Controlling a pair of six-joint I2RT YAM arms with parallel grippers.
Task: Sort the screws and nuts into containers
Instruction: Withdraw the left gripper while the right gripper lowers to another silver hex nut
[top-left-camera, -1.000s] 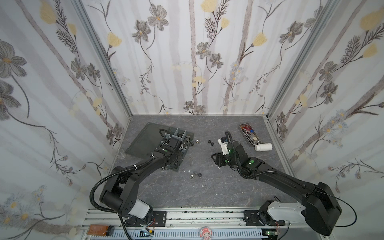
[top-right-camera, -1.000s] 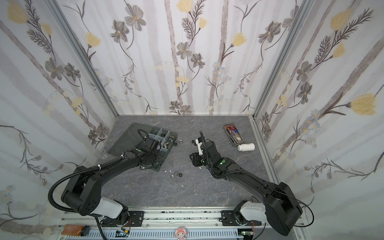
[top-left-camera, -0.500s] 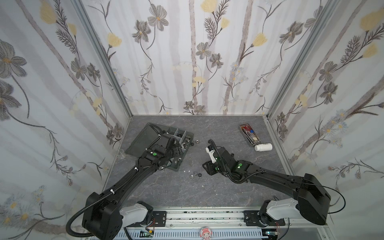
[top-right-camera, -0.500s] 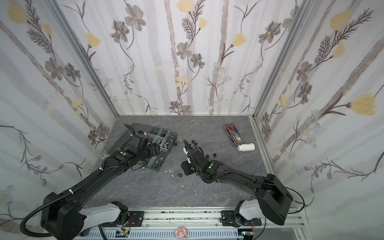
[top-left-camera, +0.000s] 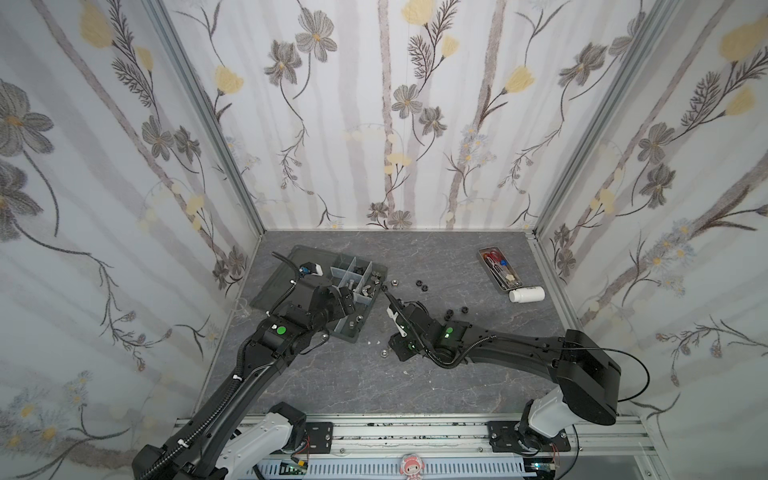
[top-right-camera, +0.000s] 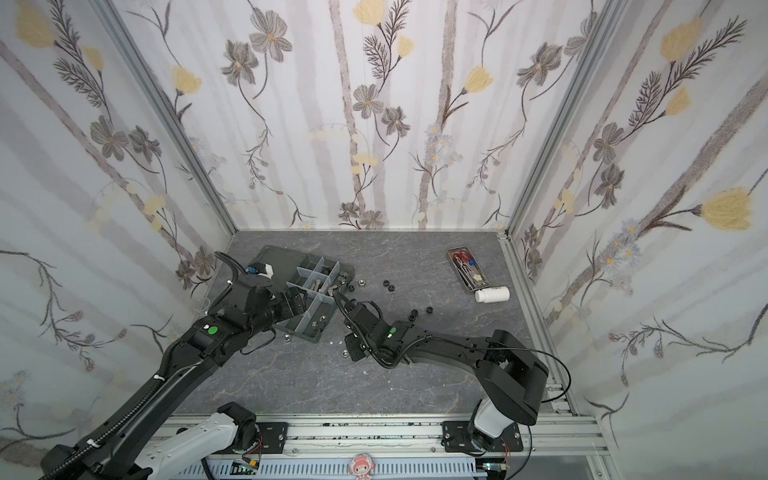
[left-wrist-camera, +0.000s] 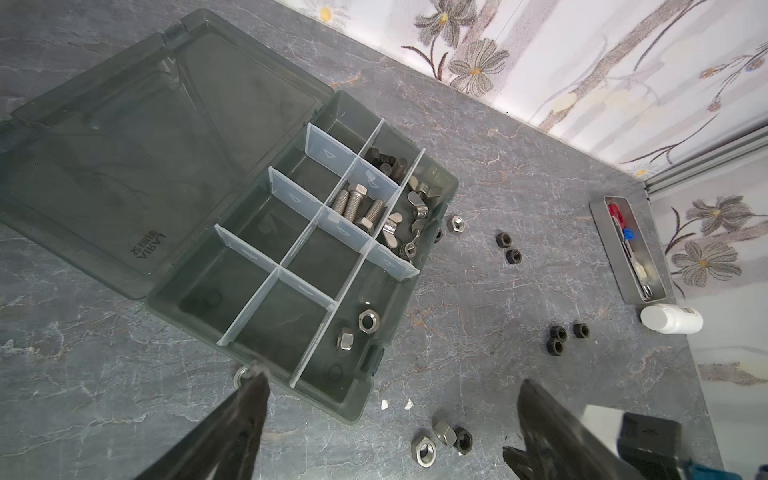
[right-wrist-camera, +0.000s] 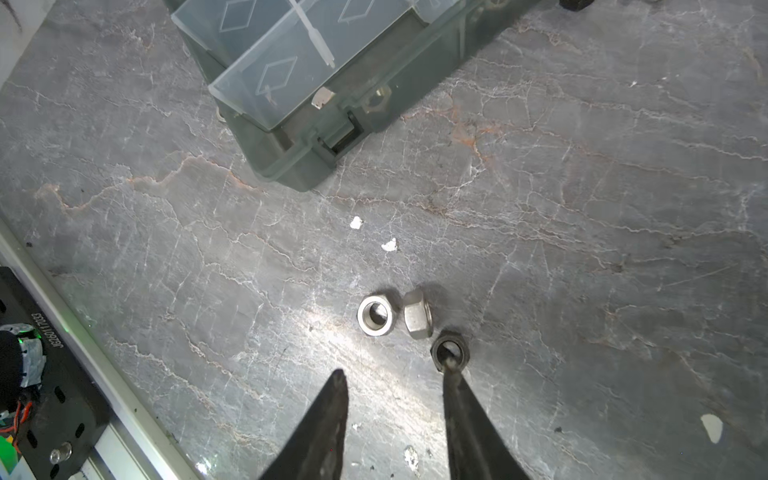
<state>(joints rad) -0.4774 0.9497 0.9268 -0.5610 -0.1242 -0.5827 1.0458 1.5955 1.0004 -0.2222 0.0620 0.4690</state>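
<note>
The smoky-grey organizer box (left-wrist-camera: 386, 332) lies open on the table, seen also in a top view (top-left-camera: 347, 334). Its compartments hold silver screws (left-wrist-camera: 357, 205), black screws (left-wrist-camera: 384, 160), wing nuts (left-wrist-camera: 411, 212) and two silver hex nuts (left-wrist-camera: 368, 322). My left gripper (left-wrist-camera: 390, 382) hangs over the box's near corner, open wide and empty; one fingertip (left-wrist-camera: 257, 380) covers a silver nut (left-wrist-camera: 240, 376) beside the box. My right gripper (right-wrist-camera: 394, 371) is open low over the table. One of its fingertips (right-wrist-camera: 451, 374) is near a black nut (right-wrist-camera: 450, 351), next to two silver nuts (right-wrist-camera: 375, 314).
Loose black nuts (left-wrist-camera: 509, 248) (left-wrist-camera: 563, 334) and a silver nut (left-wrist-camera: 456, 224) lie on the table right of the box. A narrow metal tray (top-left-camera: 498, 268) with red scissors and a white bottle (top-left-camera: 527, 294) sit at the back right. White specks (right-wrist-camera: 356, 222) lie near the box.
My left gripper opened wide and drew back from over the box toward its near corner. The right arm swung left and nearer, down to the three nuts, its jaws narrowing slightly.
</note>
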